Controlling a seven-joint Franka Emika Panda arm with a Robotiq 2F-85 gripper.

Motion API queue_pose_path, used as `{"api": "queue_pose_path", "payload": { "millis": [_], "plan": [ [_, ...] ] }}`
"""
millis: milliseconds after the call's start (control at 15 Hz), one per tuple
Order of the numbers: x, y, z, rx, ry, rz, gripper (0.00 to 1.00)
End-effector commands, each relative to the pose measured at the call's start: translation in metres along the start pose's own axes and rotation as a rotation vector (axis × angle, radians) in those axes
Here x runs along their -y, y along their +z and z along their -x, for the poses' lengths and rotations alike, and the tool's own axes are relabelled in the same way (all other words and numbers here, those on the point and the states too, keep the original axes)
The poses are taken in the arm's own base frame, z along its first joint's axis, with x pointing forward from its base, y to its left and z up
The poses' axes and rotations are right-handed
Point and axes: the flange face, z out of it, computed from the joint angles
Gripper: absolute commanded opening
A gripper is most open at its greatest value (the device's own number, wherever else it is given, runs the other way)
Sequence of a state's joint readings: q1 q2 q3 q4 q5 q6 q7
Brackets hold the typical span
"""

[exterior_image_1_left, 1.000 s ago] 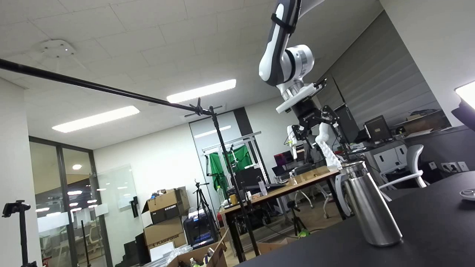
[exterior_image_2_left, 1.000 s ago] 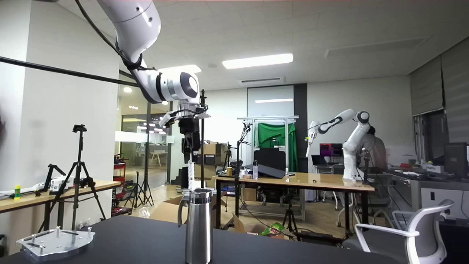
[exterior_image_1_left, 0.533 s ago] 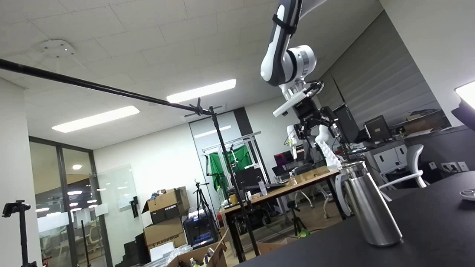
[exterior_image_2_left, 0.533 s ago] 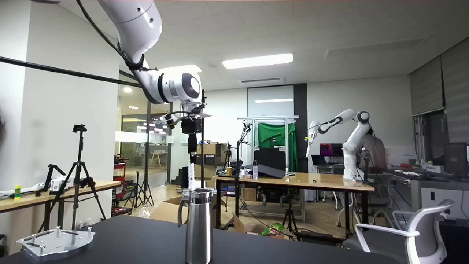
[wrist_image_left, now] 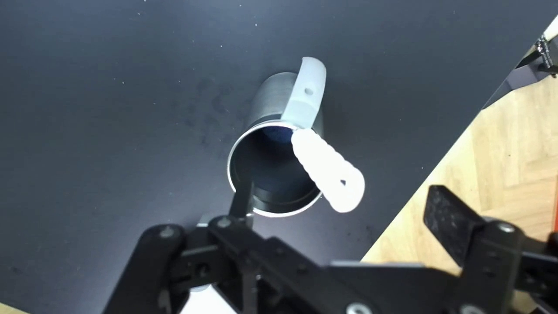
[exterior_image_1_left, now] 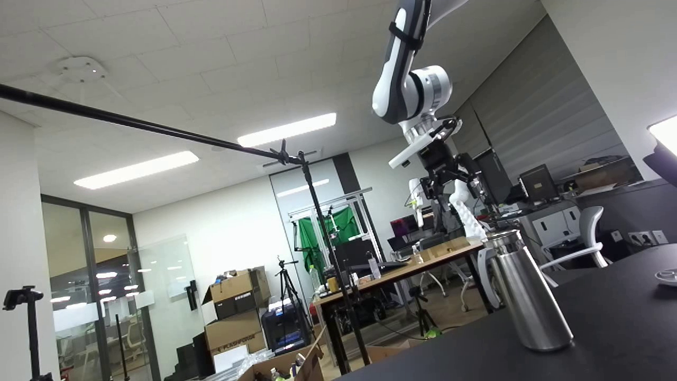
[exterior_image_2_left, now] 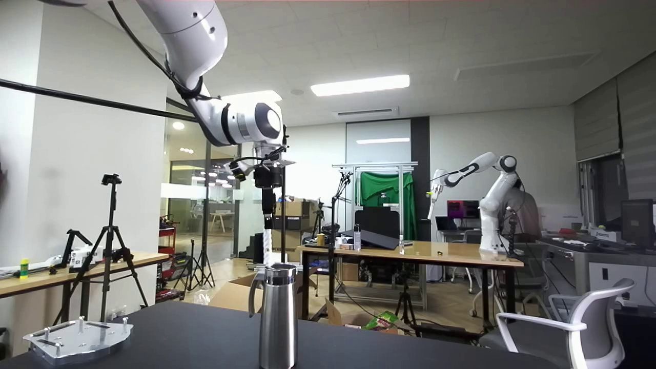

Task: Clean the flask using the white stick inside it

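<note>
The silver flask (exterior_image_1_left: pixel 531 301) stands upright on the black table and shows in both exterior views (exterior_image_2_left: pixel 278 323). In the wrist view its round mouth (wrist_image_left: pixel 229 168) faces up, with the grey handle (wrist_image_left: pixel 308 89) at the top. The white stick (wrist_image_left: pixel 327 170) pokes out of the mouth and leans on the rim beside the handle; its lower part is hidden inside. It also shows in both exterior views (exterior_image_1_left: pixel 468 219) (exterior_image_2_left: pixel 267 246). My gripper (wrist_image_left: pixel 342 207) is open above the flask, its fingers wide apart, with the stick's top between them in the wrist view and not gripped.
A clear plate with pegs (exterior_image_2_left: pixel 79 341) lies on the black table (exterior_image_2_left: pixel 195 338). The table's edge and wooden floor (wrist_image_left: pixel 492 165) lie to the right in the wrist view. A grey chair (exterior_image_2_left: pixel 569 318) and another table (exterior_image_2_left: pixel 435 253) stand beyond.
My gripper has turned about its vertical axis, so its fingers now show edge-on in an exterior view, and has shifted slightly. Flask and stick have not moved.
</note>
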State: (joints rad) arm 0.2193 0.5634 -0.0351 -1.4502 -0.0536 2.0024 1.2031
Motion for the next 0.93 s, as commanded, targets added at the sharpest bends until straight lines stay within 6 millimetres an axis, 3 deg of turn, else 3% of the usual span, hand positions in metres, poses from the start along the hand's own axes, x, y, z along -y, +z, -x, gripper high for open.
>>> {"api": "queue_pose_path", "payload": {
  "millis": [0,467,867],
  "plan": [
    [0.002,0.001,0.000,-0.018,0.042,0.004,1.00],
    [0.007,0.002,0.002,-0.107,0.330,-0.004,1.00],
    [0.012,0.018,0.006,-0.103,0.343,0.041,1.00]
  ]
}}
